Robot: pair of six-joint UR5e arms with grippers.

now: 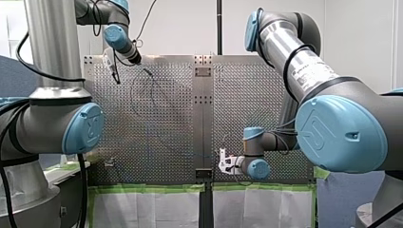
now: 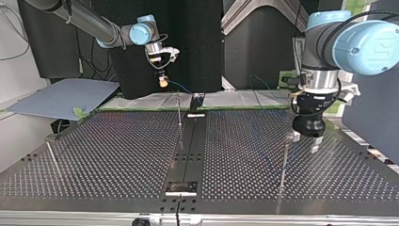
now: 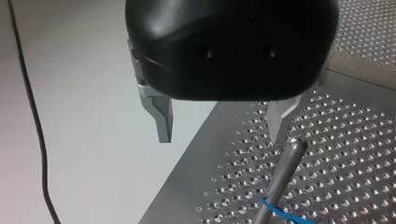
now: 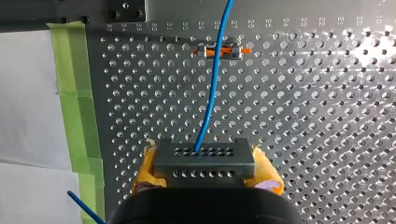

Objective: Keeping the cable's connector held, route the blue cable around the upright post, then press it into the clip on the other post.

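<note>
My right gripper (image 4: 204,179) has its yellow pads shut on the grey connector block (image 4: 204,160). The blue cable (image 4: 211,93) leaves the block and runs ahead across the orange clip (image 4: 219,49) on its post; whether it sits inside the clip I cannot tell. In the top view this gripper (image 2: 163,83) hangs above the table's far edge, near the thin clip post (image 2: 179,111). My left gripper (image 3: 219,136), black with metal fingers, is open and holds nothing. The upright post (image 3: 286,164) rises beside one finger, with the cable (image 3: 276,213) lying against it lower down. In the top view my left gripper (image 2: 306,140) is just above that post (image 2: 284,160).
The perforated metal table (image 2: 108,155) has a black centre strip (image 2: 188,150). Green tape (image 4: 77,93) and white sheeting edge it under my right gripper. A short rod (image 2: 53,159) leans at the top view's left. A black wire (image 3: 35,121) hangs past my left gripper.
</note>
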